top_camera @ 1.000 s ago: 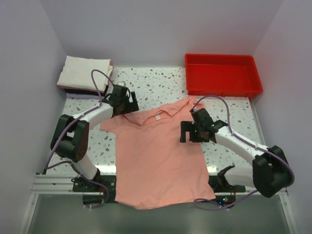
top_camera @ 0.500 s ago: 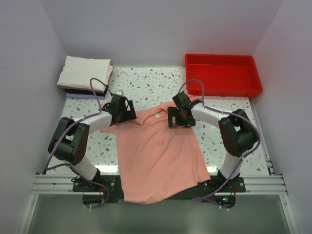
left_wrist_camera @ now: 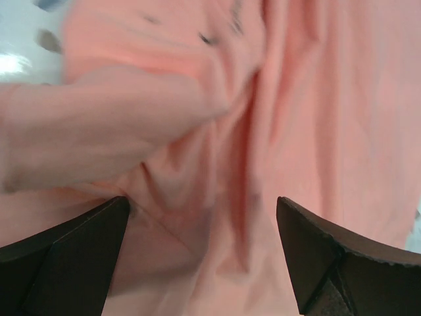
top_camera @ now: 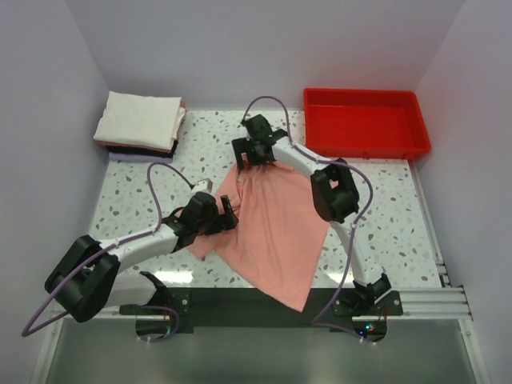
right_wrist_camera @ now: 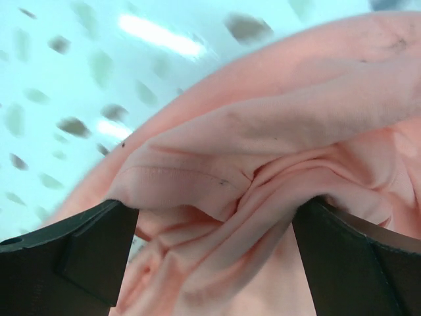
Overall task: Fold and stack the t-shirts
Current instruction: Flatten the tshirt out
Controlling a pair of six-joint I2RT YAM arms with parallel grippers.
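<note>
A salmon-pink t-shirt (top_camera: pixel 276 228) lies slanted across the middle of the table, bunched at its left, its lower end hanging over the front rail. My left gripper (top_camera: pixel 226 214) sits low on its left edge. In the left wrist view, that gripper (left_wrist_camera: pixel 204 210) is open with wrinkled pink cloth (left_wrist_camera: pixel 217 131) spread between the fingers. My right gripper (top_camera: pixel 244 154) reaches to the shirt's far end. Seen from its wrist, the gripper (right_wrist_camera: pixel 214 210) is open over a bunched hem (right_wrist_camera: pixel 217 178). Folded t-shirts (top_camera: pixel 140 120) are stacked at the back left, a cream one on top.
A red plastic tray (top_camera: pixel 364 120) stands at the back right. White walls close in the speckled table (top_camera: pixel 384 208) on three sides. A metal rail (top_camera: pixel 256 300) with the arm bases runs along the near edge.
The shirt lay flat a second ago; it is now slanted and bunched at its left. My right arm swung from the right side to the far middle; my left gripper drew back toward the near side.
</note>
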